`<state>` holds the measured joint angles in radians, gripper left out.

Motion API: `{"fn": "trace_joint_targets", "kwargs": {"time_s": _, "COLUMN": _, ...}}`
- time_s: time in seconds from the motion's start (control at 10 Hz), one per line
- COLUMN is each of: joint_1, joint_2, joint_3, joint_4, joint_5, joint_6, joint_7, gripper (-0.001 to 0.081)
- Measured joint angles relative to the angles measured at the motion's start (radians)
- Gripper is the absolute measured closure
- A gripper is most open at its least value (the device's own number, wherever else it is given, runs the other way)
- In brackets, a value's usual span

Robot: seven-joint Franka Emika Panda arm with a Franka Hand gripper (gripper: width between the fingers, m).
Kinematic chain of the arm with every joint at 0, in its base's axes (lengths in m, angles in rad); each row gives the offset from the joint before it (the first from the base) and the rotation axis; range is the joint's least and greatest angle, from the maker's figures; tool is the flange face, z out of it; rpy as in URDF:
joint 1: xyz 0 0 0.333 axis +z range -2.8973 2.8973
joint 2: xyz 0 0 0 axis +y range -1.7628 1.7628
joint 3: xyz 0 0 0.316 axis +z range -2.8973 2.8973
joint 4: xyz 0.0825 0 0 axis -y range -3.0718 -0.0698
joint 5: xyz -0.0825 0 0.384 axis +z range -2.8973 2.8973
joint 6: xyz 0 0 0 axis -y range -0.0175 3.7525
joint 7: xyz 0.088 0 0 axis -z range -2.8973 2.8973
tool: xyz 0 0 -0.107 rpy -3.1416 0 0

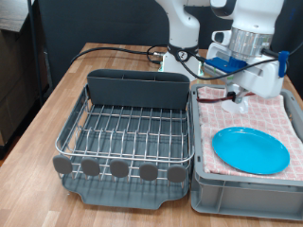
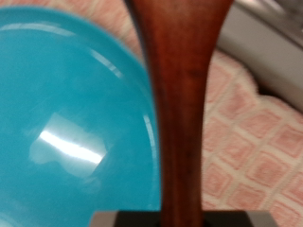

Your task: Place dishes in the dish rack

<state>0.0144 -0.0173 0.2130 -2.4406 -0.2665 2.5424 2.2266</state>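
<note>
My gripper (image 1: pixel 242 93) hangs above the pink checked cloth (image 1: pixel 284 123), shut on the reddish-brown wooden spoon (image 1: pixel 214 95), which sticks out towards the exterior view's left. In the wrist view the spoon (image 2: pixel 180 104) fills the middle, close to the camera. The round bright blue plate (image 1: pixel 251 150) lies flat on the cloth below the gripper; it also shows in the wrist view (image 2: pixel 66 123). The dish rack (image 1: pixel 128 132), a silver wire grid in a dark tray, stands empty at the exterior view's left, with its tall grey caddy (image 1: pixel 137 89) at the back. The white cup stands on the cloth behind the plate in the exterior view.
The grey crate (image 1: pixel 241 194) under the cloth (image 2: pixel 256 142) stands right beside the rack on a wooden table (image 1: pixel 38 132). The robot's white base (image 1: pixel 180 38) and black cables (image 1: pixel 114 49) are behind the rack.
</note>
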Motion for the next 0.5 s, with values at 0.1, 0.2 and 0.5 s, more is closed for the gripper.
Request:
{"fn": "trace_joint_targets", "kwargs": {"time_s": 0.1, "joint_1": -0.004, "joint_2": -0.034, "joint_3": -0.008, "joint_4": -0.026, "joint_5": -0.006, "joint_6": -0.012, "joint_7": 0.062, "gripper": 0.0731}}
{"fn": "trace_joint_targets", "kwargs": {"time_s": 0.2, "joint_1": -0.009, "joint_2": -0.07, "joint_3": -0.012, "joint_4": -0.049, "joint_5": -0.016, "joint_6": -0.031, "joint_7": 0.117, "gripper": 0.0731}}
{"fn": "trace_joint_targets", "kwargs": {"time_s": 0.5, "joint_1": -0.008, "joint_2": -0.105, "joint_3": -0.017, "joint_4": -0.078, "joint_5": -0.009, "joint_6": -0.041, "joint_7": 0.145, "gripper": 0.0731}}
